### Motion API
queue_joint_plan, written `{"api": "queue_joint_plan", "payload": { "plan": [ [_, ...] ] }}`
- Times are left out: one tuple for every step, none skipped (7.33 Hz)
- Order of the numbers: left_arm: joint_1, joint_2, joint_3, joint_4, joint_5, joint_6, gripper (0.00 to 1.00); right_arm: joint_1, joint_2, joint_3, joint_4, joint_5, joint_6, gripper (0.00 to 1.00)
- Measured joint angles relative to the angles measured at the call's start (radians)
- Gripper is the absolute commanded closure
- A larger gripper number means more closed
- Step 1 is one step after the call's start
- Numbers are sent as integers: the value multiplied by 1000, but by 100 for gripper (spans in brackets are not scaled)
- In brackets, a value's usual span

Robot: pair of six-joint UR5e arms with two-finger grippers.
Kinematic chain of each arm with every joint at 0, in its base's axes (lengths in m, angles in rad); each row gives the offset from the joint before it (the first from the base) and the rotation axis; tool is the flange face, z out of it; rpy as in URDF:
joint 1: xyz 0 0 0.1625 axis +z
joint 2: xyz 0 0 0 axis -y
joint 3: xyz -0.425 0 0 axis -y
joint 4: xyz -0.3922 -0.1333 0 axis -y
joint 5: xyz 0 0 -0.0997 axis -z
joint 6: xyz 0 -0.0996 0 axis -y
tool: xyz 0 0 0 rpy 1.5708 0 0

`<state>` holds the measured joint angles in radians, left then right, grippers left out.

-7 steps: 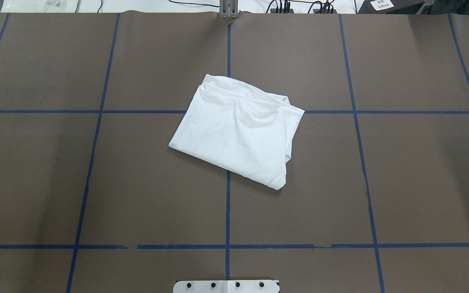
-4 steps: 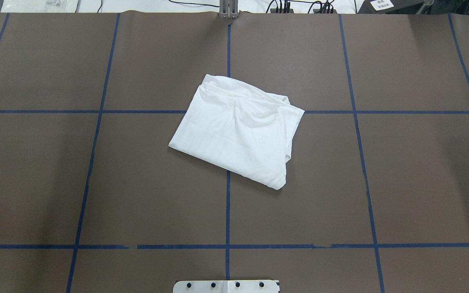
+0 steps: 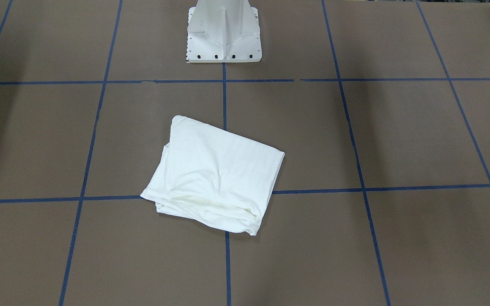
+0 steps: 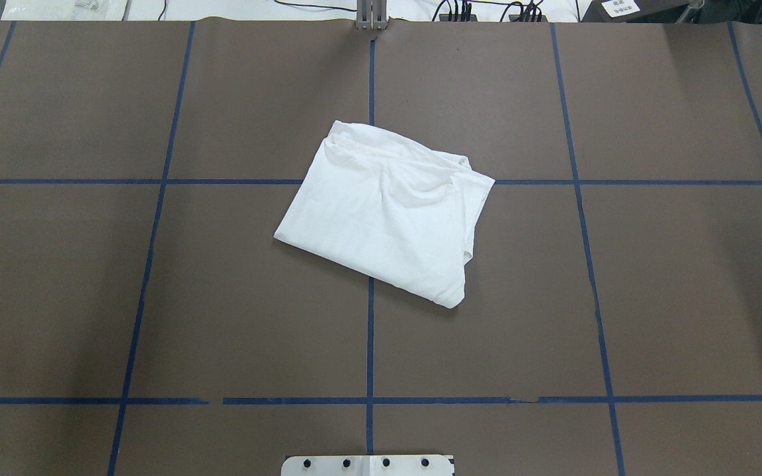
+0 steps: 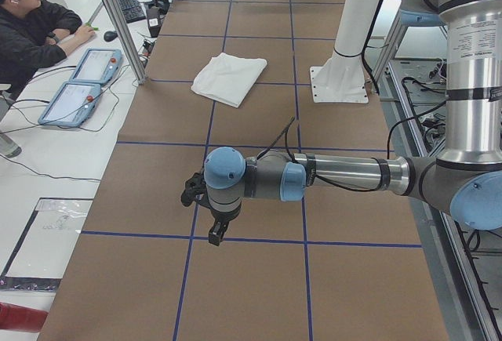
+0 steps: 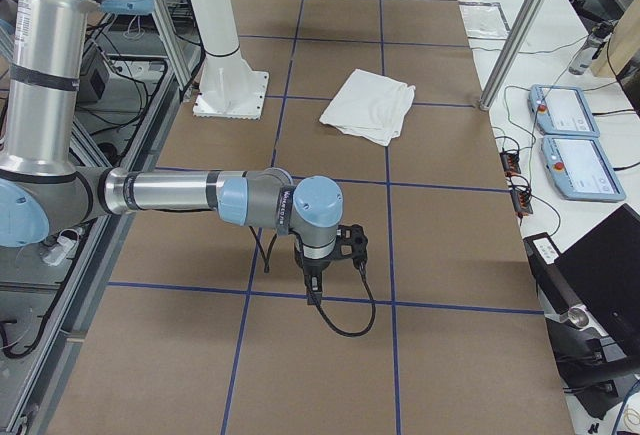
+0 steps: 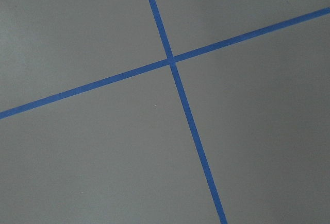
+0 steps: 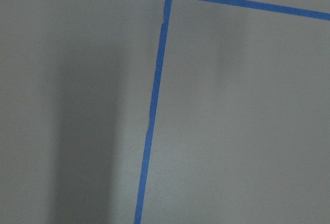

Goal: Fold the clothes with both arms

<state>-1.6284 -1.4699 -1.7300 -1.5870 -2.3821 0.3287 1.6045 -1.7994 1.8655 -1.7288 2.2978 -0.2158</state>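
The white T-shirt [image 4: 387,211] lies folded into a slanted rectangle at the middle of the brown table; it also shows in the front-facing view [image 3: 215,174], the left view [image 5: 229,77] and the right view [image 6: 373,103]. Its print, collar and label are hidden. My left gripper [image 5: 213,227] hangs over bare table far from the shirt. My right gripper [image 6: 350,243] does the same at the other end. Both show only in the side views, so I cannot tell whether they are open or shut. Both wrist views show only table and blue tape.
The white pedestal base [image 3: 223,34] stands at the robot's side of the table, also in the overhead view [image 4: 368,465]. Blue tape lines [image 4: 370,344] grid the brown table. An operator [image 5: 31,19] and teach pendants [image 5: 82,82] sit beyond the far edge.
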Motion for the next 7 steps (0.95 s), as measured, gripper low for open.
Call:
{"api": "queue_joint_plan", "payload": {
  "plan": [
    [0,1,-11,0,2,0,0,0,0,0,0,0,0,0],
    [-1,1,-16,1,2,0,0,0,0,0,0,0,0,0],
    [-1,1,-18,1,3,-1,0,0,0,0,0,0,0,0],
    [-1,2,-19,1,3,-2,0,0,1,0,0,0,-1,0],
    [-1,2,-19,1,3,-2,0,0,2,0,0,0,-5,0],
    [-1,2,-19,2,3,-1,0,0,4,-2,0,1,-7,0],
    [-1,9,-20,2,3,-1,0,0,6,-6,0,2,-7,0]
  ]
}}
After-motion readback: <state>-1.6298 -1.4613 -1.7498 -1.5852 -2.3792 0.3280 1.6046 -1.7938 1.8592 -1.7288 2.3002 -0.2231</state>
